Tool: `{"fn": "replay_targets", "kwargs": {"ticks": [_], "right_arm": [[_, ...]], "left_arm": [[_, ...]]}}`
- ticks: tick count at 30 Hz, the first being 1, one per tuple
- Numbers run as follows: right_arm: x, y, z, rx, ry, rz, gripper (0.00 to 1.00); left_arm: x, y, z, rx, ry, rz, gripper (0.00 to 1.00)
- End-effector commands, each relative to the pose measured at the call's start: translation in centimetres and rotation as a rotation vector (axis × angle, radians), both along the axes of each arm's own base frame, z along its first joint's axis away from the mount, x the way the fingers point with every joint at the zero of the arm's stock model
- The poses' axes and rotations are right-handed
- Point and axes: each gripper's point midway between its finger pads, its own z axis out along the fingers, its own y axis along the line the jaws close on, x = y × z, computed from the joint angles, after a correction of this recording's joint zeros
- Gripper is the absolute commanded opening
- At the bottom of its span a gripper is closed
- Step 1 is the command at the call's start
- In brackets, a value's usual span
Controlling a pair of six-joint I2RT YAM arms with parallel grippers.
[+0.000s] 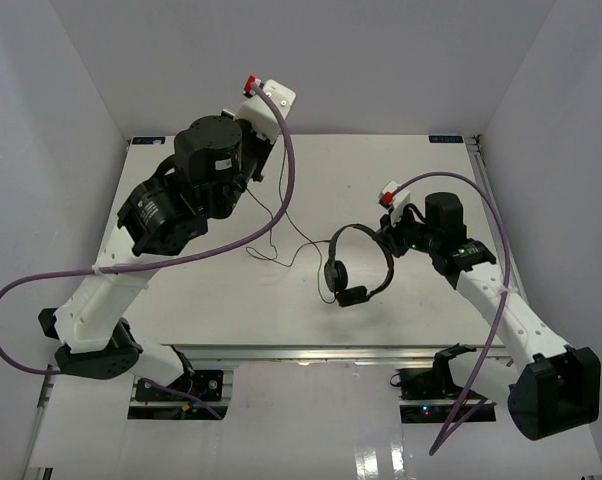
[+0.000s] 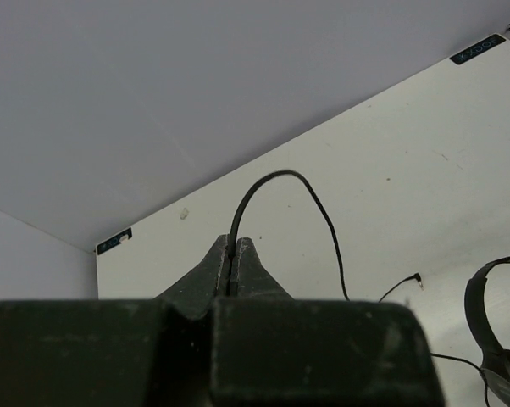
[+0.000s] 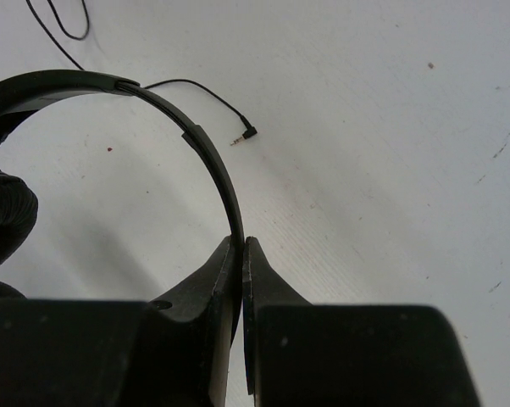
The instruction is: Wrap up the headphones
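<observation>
Headphones (image 1: pixel 335 272) are held up right of centre in the top view over the white table (image 1: pixel 421 170), arch toward the upper right and both earcups toward the lower left, and we are holding them at two places. Our right gripper (image 3: pixel 241 254) is clamping its jaws tight on the thin headband (image 3: pixel 206 153), which in the wrist view is curving up and left out of the closed tips. We judge this grip is anchoring the frame so it is not sliding while the cord gets wound. Our left gripper (image 2: pixel 232 254) is pinching the thin black cord (image 2: pixel 276 175) between shut jaws, the cord arching up out of the tips and dropping back to the table. That, we think, is giving us a free length to carry around the headband. In the top view this gripper is mostly hiding under its own arm at the upper left. The rest of the cord is trailing slack across the middle of the table, and the plug (image 3: pixel 248 132) is lying loose just beyond the headband, apart from it. What is crowding us is our own gear. The left arm's purple cable (image 1: pixel 286 180) is sweeping over the cord, and the right arm's purple cable (image 1: pixel 496 250) is arching beside the held headband, so either could be catching the slack during winding.
</observation>
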Motion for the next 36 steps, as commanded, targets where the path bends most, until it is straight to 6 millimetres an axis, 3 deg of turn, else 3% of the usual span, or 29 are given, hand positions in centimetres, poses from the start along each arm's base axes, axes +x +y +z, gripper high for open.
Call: {"fn": "replay_targets", "kwargs": {"ticks": [1, 3, 5, 8, 10, 11, 17, 23, 25, 29, 32, 36], "right_arm": [[1.3, -0.9, 5.4, 0.060, -0.142, -0.106, 0.08], [1.3, -1.8, 6.1, 0.062, -0.160, -0.153, 0.08], [1.0, -2.4, 6.7, 0.066, -0.182, -0.167, 0.08], [-0.2, -2.9, 7.3, 0.047, -0.216, -0.134, 0.08], [-1.3, -2.5, 7.3, 0.052, -0.214, -0.080, 0.08], [-1.5, -2.3, 7.3, 0.054, -0.210, -0.063, 0.08], [-2.0, -1.7, 9.1, 0.096, -0.203, -0.038, 0.08], [-1.5, -1.7, 10.5, 0.130, -0.181, -0.069, 0.08], [-1.3, -1.7, 10.6, 0.135, -0.174, -0.077, 0.08], [-1.0, -1.5, 11.2, 0.146, -0.144, -0.082, 0.08], [-1.2, -1.4, 12.0, 0.160, -0.140, -0.074, 0.08], [-1.6, -1.1, 13.5, 0.170, -0.148, -0.041, 0.08]], "left_arm": [[1.2, 2.0, -4.4, 0.004, 0.077, 0.085, 0.00], [2.2, 2.3, -8.8, -0.003, 0.159, 0.102, 0.00], [2.0, 2.2, -9.5, -0.053, 0.172, 0.065, 0.00], [2.3, 2.2, -17.3, -0.160, 0.317, 0.008, 0.00], [2.6, 1.7, -20.5, -0.236, 0.388, -0.012, 0.00], [2.2, 1.2, -23.0, -0.263, 0.447, -0.024, 0.00], [0.9, -2.2, -30.1, -0.387, 0.616, -0.163, 0.00], [0.1, -2.6, -33.2, -0.457, 0.665, -0.183, 0.01], [-0.2, -2.6, -34.1, -0.464, 0.684, -0.176, 0.08], [-0.7, -1.9, -35.7, -0.434, 0.735, -0.138, 0.74], [-0.8, -1.4, -34.6, -0.425, 0.700, -0.138, 0.89], [-1.4, -0.9, -30.3, -0.411, 0.560, -0.222, 0.97]]}}
